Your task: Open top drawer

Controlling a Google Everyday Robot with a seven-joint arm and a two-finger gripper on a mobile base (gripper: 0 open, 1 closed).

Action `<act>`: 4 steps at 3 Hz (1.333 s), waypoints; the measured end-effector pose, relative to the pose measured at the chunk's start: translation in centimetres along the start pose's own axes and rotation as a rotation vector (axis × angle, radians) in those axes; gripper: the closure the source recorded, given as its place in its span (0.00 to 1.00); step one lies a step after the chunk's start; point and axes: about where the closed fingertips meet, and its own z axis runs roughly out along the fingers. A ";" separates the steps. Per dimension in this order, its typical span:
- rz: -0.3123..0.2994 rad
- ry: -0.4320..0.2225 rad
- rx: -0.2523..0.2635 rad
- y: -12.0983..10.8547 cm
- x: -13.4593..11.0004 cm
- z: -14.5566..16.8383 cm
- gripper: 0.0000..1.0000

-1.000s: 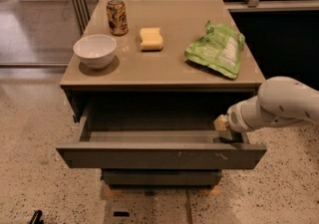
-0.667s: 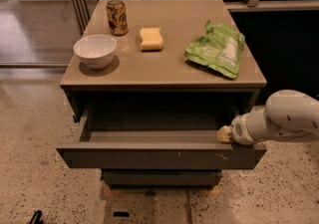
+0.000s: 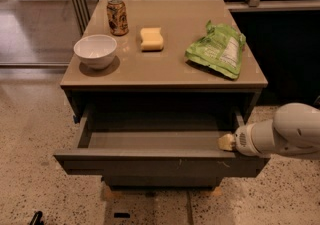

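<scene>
Well, the brown counter (image 3: 165, 71) fills most of the view, standing on a speckled floor (image 3: 30, 134). Below its top, at 6 o'clock, the top drawer (image 3: 150, 165) is pulled well out toward the camera: its shallow grey interior lies open to view, and its wide dark front carries small pale scratches right of centre. A narrower drawer front (image 3: 160, 181) sits shut underneath it.

The white robot arm (image 3: 285, 131) reaches in from 3 o'clock, low at the right edge. On the counter, a green snack bag (image 3: 218, 49) lies at 3 o'clock, a white bowl (image 3: 95, 50) sits at 9 o'clock, a drinks can (image 3: 117, 16) stands upright at 11 o'clock, and a yellow sponge (image 3: 151, 38) rests near the middle — well apart from the bag, nearer the can.

The claw (image 3: 226, 142) shows as a small yellowish tip at the drawer's right end, just inside the front panel — whether it is clenched or released, I cannot tell.
</scene>
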 end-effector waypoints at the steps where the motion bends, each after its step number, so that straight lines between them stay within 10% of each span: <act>1: 0.002 -0.002 0.000 0.0 -0.1 0.0 1.00; 4: -0.203 -0.395 0.160 4.0 -6.8 -11.3 1.00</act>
